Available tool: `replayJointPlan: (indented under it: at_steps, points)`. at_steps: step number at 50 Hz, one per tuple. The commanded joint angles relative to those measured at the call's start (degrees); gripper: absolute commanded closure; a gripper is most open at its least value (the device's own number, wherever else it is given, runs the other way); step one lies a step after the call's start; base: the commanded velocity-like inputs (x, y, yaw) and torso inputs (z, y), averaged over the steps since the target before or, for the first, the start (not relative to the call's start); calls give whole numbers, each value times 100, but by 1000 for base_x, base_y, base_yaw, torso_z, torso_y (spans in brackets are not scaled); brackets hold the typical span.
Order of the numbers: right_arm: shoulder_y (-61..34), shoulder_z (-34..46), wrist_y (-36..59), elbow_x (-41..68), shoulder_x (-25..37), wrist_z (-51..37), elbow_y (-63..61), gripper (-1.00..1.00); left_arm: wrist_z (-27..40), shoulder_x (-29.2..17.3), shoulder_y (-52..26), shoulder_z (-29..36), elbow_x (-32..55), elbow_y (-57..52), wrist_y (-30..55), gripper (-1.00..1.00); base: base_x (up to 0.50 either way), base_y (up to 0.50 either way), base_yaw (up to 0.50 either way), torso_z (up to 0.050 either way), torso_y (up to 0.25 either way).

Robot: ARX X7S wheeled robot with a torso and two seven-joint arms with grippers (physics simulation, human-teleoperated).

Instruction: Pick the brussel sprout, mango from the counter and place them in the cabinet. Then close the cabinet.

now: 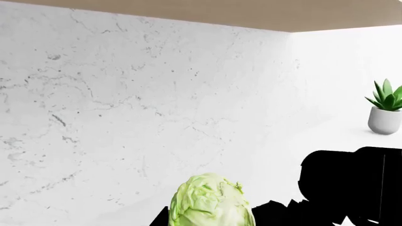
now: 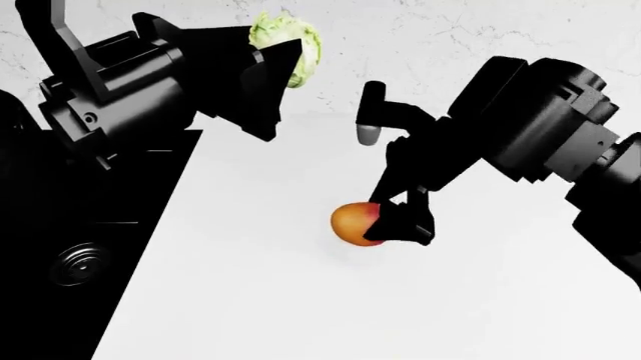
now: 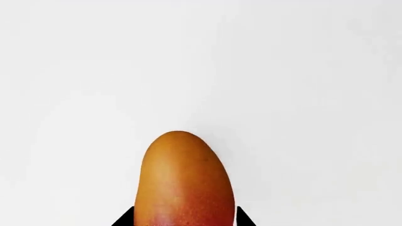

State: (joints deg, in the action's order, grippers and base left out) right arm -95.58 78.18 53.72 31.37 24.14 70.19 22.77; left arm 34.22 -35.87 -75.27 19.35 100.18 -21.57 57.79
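My left gripper point(image 2: 278, 66) is shut on the brussel sprout point(image 2: 287, 35), a pale green leafy ball, and holds it up in front of the marbled wall. In the left wrist view the sprout point(image 1: 211, 200) sits between the black fingers point(image 1: 160, 220). The mango point(image 2: 352, 223), orange-yellow with a red end, lies low over the white counter point(image 2: 251, 300). My right gripper point(image 2: 398, 225) is closed around its red end. In the right wrist view the mango point(image 3: 182, 176) fills the gap between the fingertips point(image 3: 125, 219), which hug both its sides.
The black sink point(image 2: 60, 262) takes up the left of the counter. A small potted plant point(image 1: 384, 110) stands far off by the wall. A tan cabinet underside point(image 1: 251, 12) runs above the marbled wall point(image 1: 94, 103). My right arm point(image 1: 351, 183) shows as a black shape.
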Motion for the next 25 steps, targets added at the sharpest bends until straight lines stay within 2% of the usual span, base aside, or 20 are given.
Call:
replayJointPlan:
  at_steps: [1, 7, 17, 25]
  points:
    - [-446, -309, 559, 176, 518, -356, -823, 100, 37, -31, -27, -14, 37, -5, -41, 100, 0, 0, 0, 0, 0]
    - [-643, -872, 1201, 503, 1089, -910, -1582, 100, -48, -94, -114, -32, -9, 25, -13, 100, 0, 0, 0, 0, 0]
    - [-293, -2989, 1794, 1746, 1734, -2461, -2686, 100, -63, -145, -241, -12, 3, 37, 36, 100, 0, 0, 0, 0, 0]
    - [-253, -3223, 1844, 1899, 1764, -2658, -2767, 100, -57, -153, -258, 0, 16, 33, 30, 100, 0, 0, 0, 0, 0]
